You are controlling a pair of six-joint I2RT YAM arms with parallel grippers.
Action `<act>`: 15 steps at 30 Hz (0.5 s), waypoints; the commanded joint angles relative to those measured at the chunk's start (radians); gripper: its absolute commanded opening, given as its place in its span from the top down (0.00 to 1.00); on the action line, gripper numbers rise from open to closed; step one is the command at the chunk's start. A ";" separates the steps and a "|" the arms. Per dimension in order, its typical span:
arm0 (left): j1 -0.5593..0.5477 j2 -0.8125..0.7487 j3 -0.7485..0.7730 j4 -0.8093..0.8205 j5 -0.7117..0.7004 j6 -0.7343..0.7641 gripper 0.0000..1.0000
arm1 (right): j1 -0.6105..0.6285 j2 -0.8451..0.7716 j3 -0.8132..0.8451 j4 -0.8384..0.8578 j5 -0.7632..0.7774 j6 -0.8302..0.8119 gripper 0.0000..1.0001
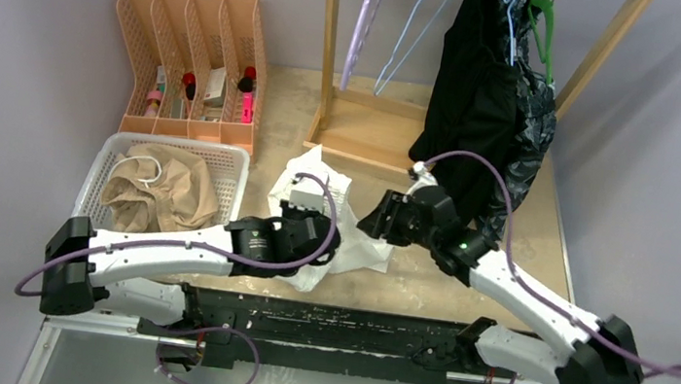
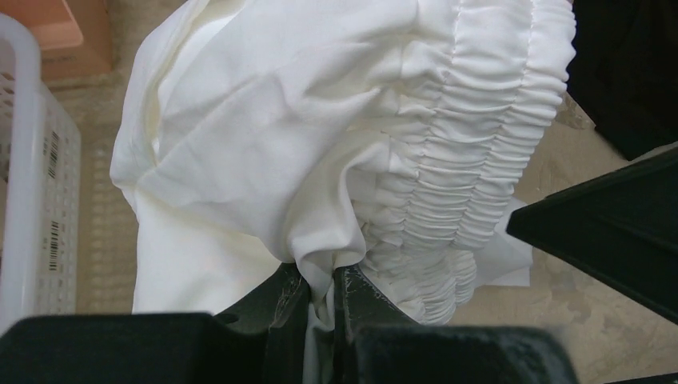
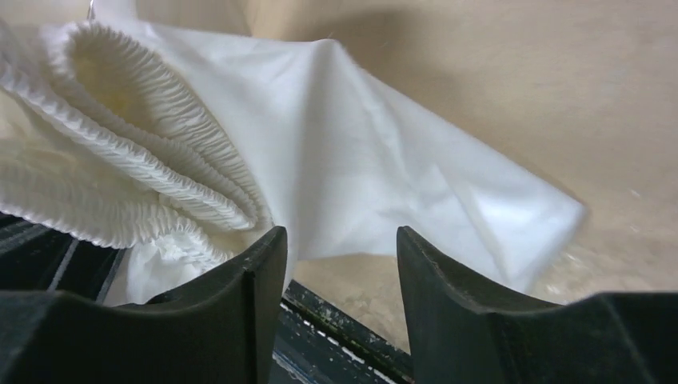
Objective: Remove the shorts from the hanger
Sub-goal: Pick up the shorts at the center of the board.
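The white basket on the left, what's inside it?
Crumpled tan shorts fill the white basket; a pale drawstring loop lies on top. Anything beneath them is covered.

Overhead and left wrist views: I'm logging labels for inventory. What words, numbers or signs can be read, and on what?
Nothing is legible.
White basket: barcode stickers, digits too small.
Left arm's black joint: pale mark, blurred.
Items in the orange organizer: labels too small.
The white shorts: no print visible.

Wht shorts (image 2: 264, 120), tan shorts (image 1: 165, 192), blk shorts (image 1: 470, 100), dk pale-patterned shorts (image 1: 535, 128), wht basket (image 1: 231, 177), peach organizer (image 1: 188, 41)
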 commanded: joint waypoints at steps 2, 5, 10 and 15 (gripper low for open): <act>-0.073 0.098 0.130 -0.070 -0.229 0.061 1.00 | 0.004 -0.203 0.043 -0.313 0.336 0.093 0.41; -0.079 0.168 0.127 -0.038 -0.186 0.092 1.00 | 0.004 -0.317 0.041 -0.381 0.416 0.131 0.36; -0.081 0.261 0.087 0.117 -0.004 0.123 0.91 | 0.005 -0.486 0.009 -0.419 0.468 0.157 0.33; -0.092 0.369 0.071 0.269 0.125 0.119 0.58 | 0.005 -0.533 -0.005 -0.426 0.466 0.156 0.32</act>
